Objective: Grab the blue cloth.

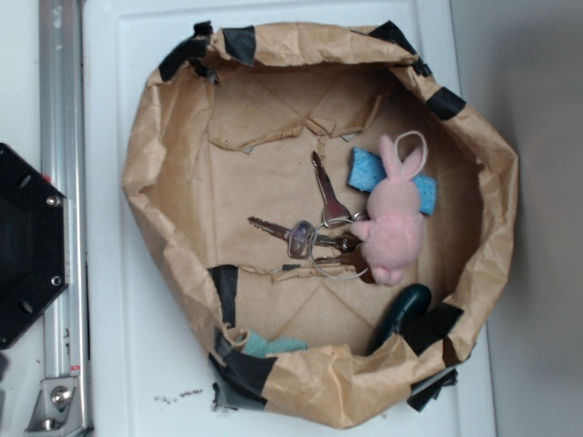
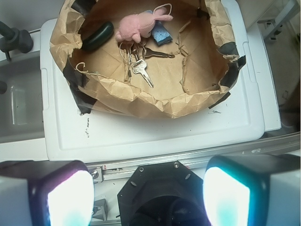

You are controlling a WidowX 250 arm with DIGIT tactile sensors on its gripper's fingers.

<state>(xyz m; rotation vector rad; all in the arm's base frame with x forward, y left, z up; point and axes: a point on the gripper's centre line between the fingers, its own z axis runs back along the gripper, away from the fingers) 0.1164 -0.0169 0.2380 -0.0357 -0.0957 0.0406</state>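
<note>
The blue cloth (image 1: 273, 345) lies in the paper bowl (image 1: 146, 173), tucked low against the wall at about 7 o'clock in the outside view. Only a small teal bit shows. The rest hides under the folded paper rim and the black tape (image 1: 239, 369). In the wrist view the bowl wall covers it, so it cannot be seen there.

It looks soft, thin and light. It should bend and bunch up with ease, and it will not break. It may slip a little, so a pinch on a thick fold would hold best. The part that sticks out toward the middle of the bowl looks like the best place to take hold. The paper wall sits right beside it, so the fingers could catch the paper too.

The gripper (image 2: 150, 197) is far from the cloth, high up outside the bowl. Its two fingers (image 2: 68, 197) stand wide apart with nothing between them.

Also in the bowl are a pink bunny (image 1: 393, 223), keys (image 1: 314, 228), a bright blue pad (image 1: 367, 169) and a dark green thing (image 1: 405, 308) at about 5 o'clock.

No words, brands or labels can be read anywhere.
</note>
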